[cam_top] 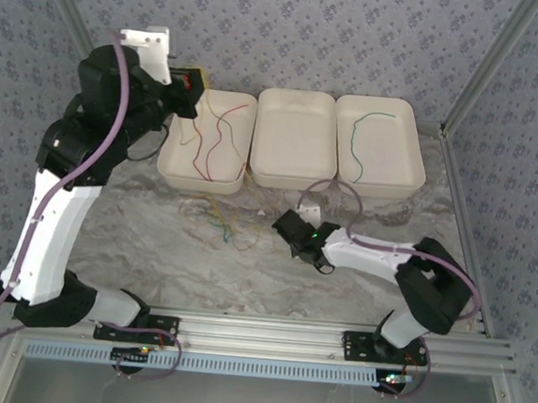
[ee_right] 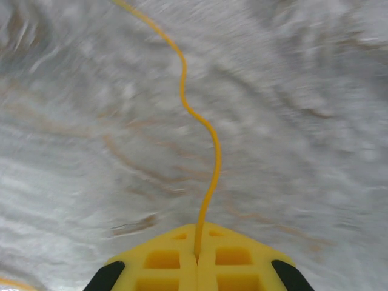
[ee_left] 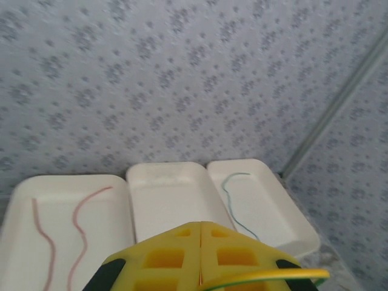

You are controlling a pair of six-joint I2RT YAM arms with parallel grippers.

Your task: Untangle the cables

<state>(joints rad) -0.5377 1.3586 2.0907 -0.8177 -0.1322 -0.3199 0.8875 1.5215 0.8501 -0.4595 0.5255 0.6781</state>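
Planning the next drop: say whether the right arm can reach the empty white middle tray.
Probably yes: the right gripper, shut on a thin yellow cable, sits before that tray, bare tabletop between.

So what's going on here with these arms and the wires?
Two robot arms are working through a cable tangle on the table. The right gripper is shut on a yellow cable. The left gripper is shut, raised by the left tray, which holds two red cables; a green cable lies in the right tray.

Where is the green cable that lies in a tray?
In the top view, the green cable lies inside the rightmost white tray, next to the middle tray.
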